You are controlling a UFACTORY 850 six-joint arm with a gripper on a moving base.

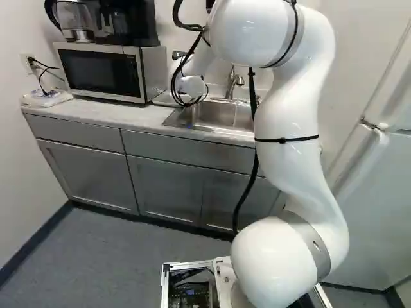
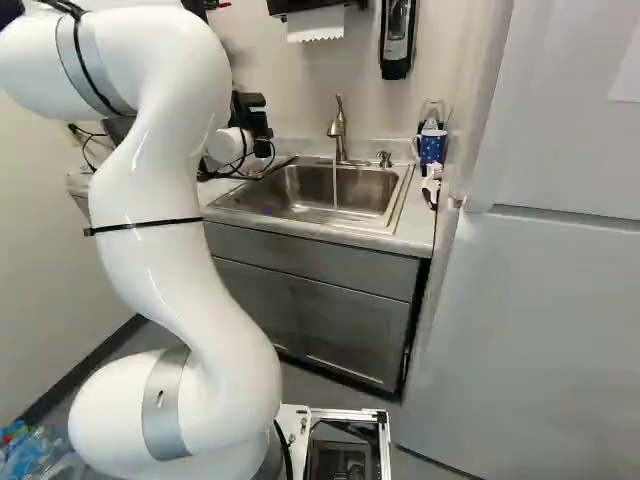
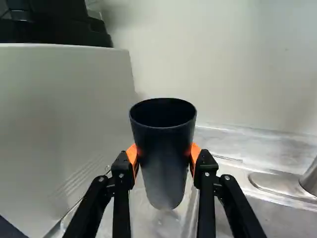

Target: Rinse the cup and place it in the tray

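End effector [image 3: 164,152] clamped on dark cup [image 3: 166,173], microwave [image 3: 64,119] at 10 o'clock, running faucet [image 2: 338,128] at 3. Risks: low swing clips faucet; water on pads [image 3: 195,151] causes slip.
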